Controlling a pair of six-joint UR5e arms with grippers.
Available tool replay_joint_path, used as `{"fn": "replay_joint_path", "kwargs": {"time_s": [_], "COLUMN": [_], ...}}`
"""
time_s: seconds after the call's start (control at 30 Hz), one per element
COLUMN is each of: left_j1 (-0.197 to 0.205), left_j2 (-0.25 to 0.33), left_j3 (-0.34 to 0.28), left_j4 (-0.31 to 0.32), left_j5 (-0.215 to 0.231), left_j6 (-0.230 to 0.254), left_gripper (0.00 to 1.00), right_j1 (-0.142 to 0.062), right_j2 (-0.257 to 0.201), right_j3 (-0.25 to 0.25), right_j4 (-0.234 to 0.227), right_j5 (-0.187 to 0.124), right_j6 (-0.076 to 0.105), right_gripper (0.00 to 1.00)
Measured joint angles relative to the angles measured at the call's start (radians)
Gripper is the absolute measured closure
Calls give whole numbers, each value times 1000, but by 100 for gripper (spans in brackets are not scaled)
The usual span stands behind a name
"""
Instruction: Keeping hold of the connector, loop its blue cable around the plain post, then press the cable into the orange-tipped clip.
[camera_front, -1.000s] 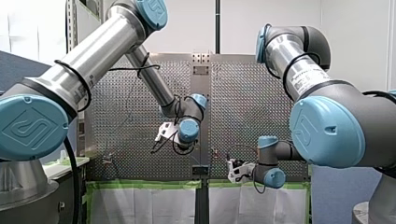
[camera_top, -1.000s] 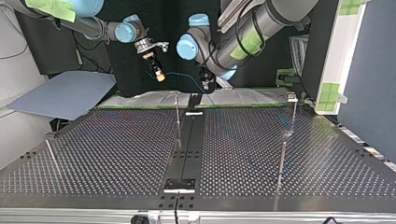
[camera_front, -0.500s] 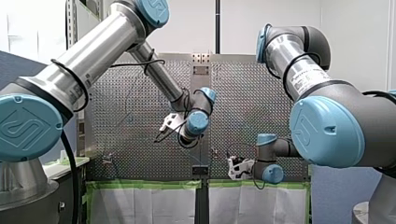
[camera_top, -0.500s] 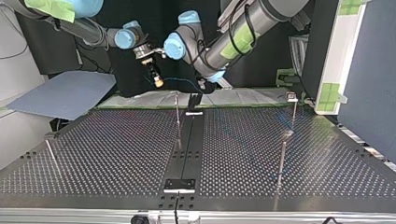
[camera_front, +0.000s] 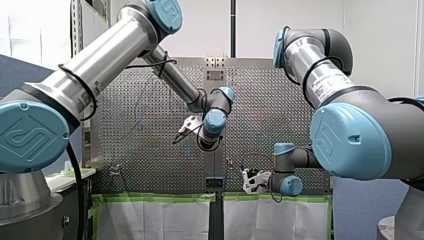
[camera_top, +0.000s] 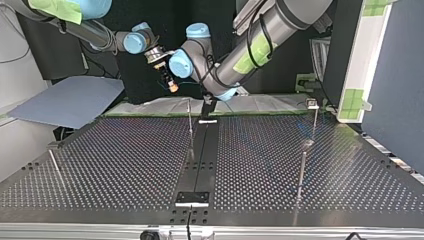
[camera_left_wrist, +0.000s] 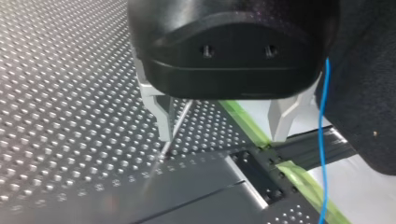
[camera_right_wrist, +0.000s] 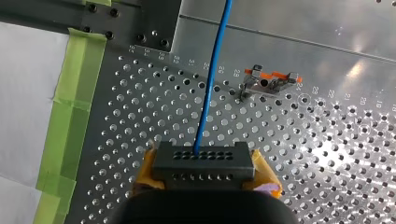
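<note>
Connector (camera_right_wrist: 203, 164) clamped in right fingers (camera_right_wrist: 148, 169); left fingers (camera_left_wrist: 159, 109) wide, empty, moved nearer connector; blue cable (camera_right_wrist: 212, 79) not yet looped.

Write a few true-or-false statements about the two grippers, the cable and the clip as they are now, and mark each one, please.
1. My right gripper holds the connector. True.
2. The blue cable already sits in the orange-tipped clip. False: it runs beside the clip, apart from it.
3. My left gripper is open, with nothing between its fingers. True.
4. My right gripper is padded in black. False: its pads are yellow.
</note>
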Motion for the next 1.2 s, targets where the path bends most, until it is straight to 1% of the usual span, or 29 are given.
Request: {"fn": "replay_joint_path", "kwargs": {"time_s": [0.1,0.23,0.43,0.73,0.87,1.03,1.2], "left_j1": [8,20,39,53,59,63,68], "left_j2": [-26,-67,-122,-133,-133,-133,-133], "left_j3": [30,72,134,215,230,239,240], "left_j4": [-30,-71,-133,-220,-260,-312,-358], "left_j5": [6,3,-25,-28,-30,-45,-38], "left_j6": [-2,-9,-16,-16,-16,-15,-8], "left_gripper": [0,0,0,0,0,0,0], "right_j1": [-1,-2,-1,1,2,3,3], "right_j2": [0,1,2,3,4,5,5], "right_j3": [0,0,0,0,0,0,0], "right_j4": [1,5,6,5,6,5,5], "right_j5": [0,0,2,3,3,4,5], "right_j6": [-1,-1,-1,-1,-1,-1,-1], "right_gripper": [100,100,100,100,100,100,100]}}
